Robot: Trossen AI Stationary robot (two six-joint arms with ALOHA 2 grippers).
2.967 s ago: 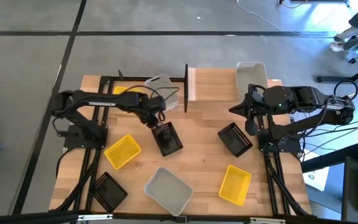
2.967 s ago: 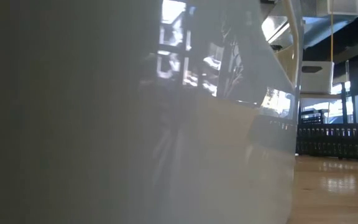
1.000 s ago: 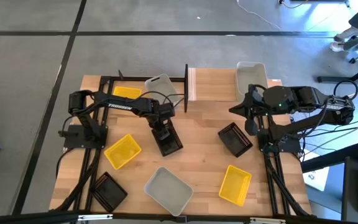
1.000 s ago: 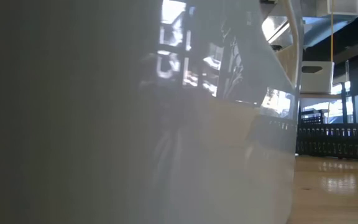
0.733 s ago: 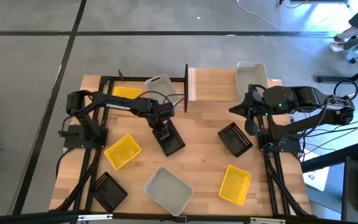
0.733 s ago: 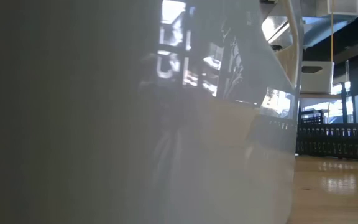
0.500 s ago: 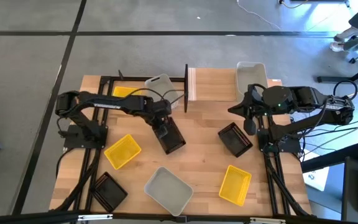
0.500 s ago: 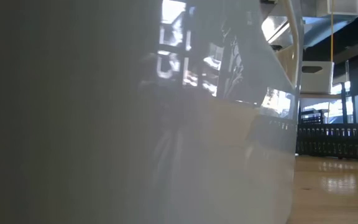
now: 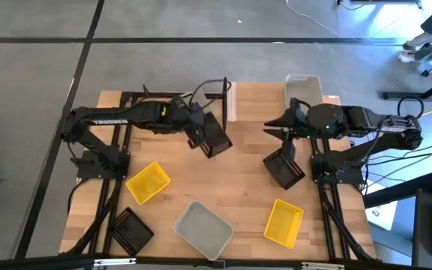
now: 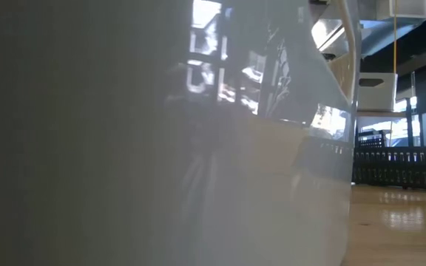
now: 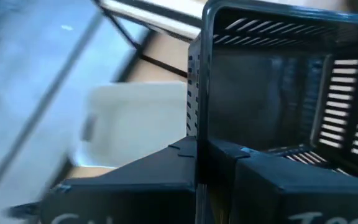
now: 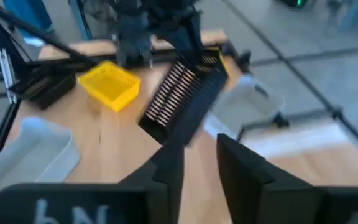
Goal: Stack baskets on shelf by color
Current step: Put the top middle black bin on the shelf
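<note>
While clamped, left fingers point(image 9: 199, 136) on black basket point(image 9: 214, 138)

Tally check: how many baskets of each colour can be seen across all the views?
Yellow baskets: 3, the third only a sliver in the right wrist view
Black baskets: 3
Whitish baskets: 3
Total: 9

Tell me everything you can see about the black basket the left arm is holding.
The black basket is a small rectangular bin of dark plastic with slatted walls and a solid rim. The left gripper is shut on one wall, its fingers pinching the rim, holding the basket tilted above the table, near the shelf. Nothing else touches it.
</note>
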